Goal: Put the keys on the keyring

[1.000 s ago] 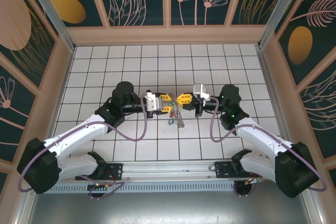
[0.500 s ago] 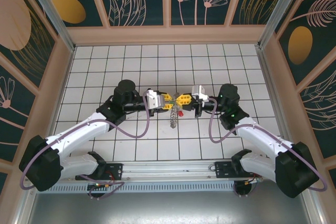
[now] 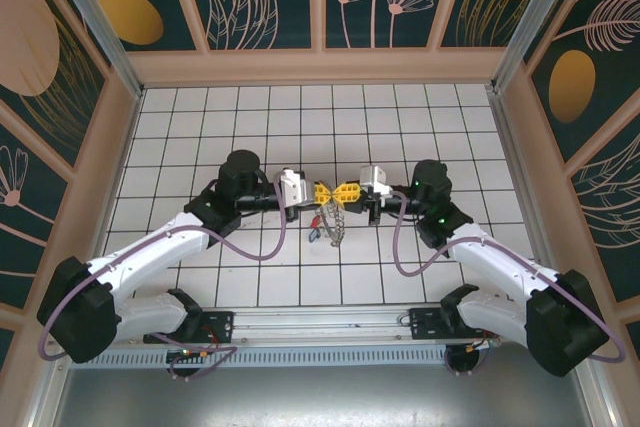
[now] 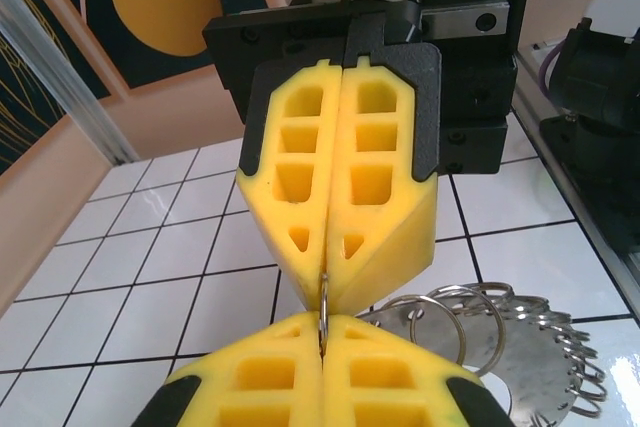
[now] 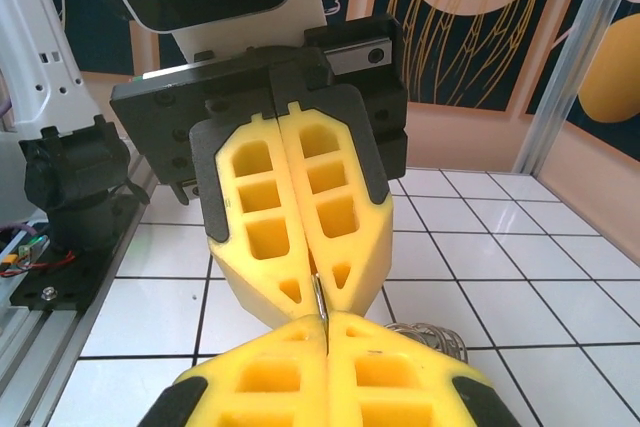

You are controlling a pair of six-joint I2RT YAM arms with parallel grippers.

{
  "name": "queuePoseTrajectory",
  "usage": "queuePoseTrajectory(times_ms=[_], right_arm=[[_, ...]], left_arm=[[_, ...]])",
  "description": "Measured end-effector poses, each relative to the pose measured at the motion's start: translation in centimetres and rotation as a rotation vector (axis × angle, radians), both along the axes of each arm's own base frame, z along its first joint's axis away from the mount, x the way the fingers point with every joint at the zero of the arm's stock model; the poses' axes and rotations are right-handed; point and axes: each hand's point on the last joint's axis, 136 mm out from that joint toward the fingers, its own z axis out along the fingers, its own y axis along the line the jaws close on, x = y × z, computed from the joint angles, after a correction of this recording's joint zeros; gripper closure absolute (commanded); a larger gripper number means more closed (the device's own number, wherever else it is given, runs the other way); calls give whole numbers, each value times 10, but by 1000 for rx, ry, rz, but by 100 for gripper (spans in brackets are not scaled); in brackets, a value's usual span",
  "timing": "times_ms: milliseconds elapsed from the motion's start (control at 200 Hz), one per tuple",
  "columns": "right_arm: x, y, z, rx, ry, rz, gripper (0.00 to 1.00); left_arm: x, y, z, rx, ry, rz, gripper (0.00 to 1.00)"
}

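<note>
Two end effectors meet tip to tip above the middle of the table point(image 3: 200, 117). The left end effector point(image 3: 322, 194) points toward 3 o'clock and the right end effector point(image 3: 347, 192) toward 9 o'clock. Both have their yellow pads pressed together, and each pinches the same thin wire loop of the keyring point(image 3: 336, 222).

In the left wrist view that wire stands upright in the seam where the two sets of pads touch, and the rest of the silvery rings bunches off toward 4 o'clock. From above, the bulk of the keyring droops from the pinch point toward 6 o'clock, hanging loosely over the tiles.

Small coloured bits at its 7 o'clock side are probably the keys point(image 3: 315, 233), but they are too small to sort by colour or to say whether they are threaded.

Neither arm is nearer, since both grip the same short stretch of wire. The coming move likely turns on the wire lying along the 9-to-3 line joining the arms, so pulling apart along that line would probably draw the loop taut.
</note>
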Motion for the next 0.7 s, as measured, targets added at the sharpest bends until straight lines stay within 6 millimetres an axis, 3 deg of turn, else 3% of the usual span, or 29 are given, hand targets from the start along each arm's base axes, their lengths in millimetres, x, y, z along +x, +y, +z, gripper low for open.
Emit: queuePoseTrajectory(times_ms=[280, 380, 455, 556, 701], right_arm=[[0, 2, -9, -69, -14, 8, 100], [6, 5, -10, -122, -42, 0, 94], [8, 6, -13, -153, -59, 4, 81], [8, 5, -20, -196, -62, 3, 78], [6, 5, -44, -291, -13, 24, 78]], left_arm=[[1, 2, -7, 64, 13, 7, 100], [7, 4, -7, 123, 9, 21, 100], [8, 4, -8, 167, 2, 16, 100], [9, 6, -9, 224, -15, 2, 100], [13, 5, 13, 257, -109, -12, 100]])
